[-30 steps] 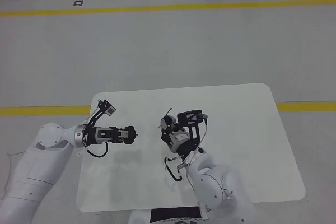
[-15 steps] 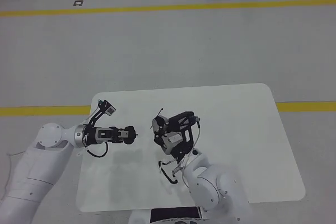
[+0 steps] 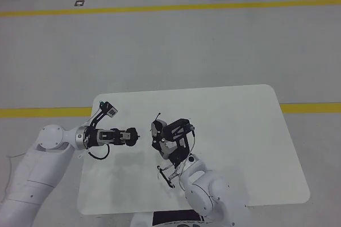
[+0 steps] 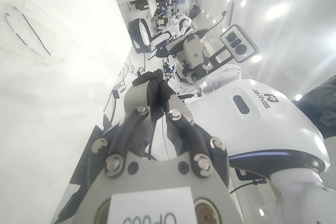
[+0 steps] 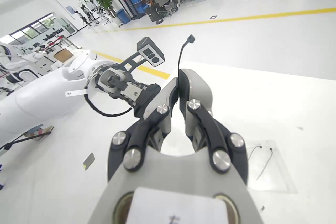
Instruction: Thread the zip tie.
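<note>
Right tool (image 5: 179, 88), clamped on the zip tie (image 5: 180, 57), has swung in near the closed left tool (image 3: 134, 135), lining up to thread

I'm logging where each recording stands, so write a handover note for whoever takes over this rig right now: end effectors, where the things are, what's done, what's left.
The right end effector is shut on a black zip tie, whose head end sticks up above the fingers.
The left end effector is shut, over the table beside the right one and apart from it. I cannot tell whether it holds anything.
A clear tray on the table holds spare ties.
Done: one tie is gripped.
Left: the tie shows no loop, so the threading itself is not yet done.
</note>
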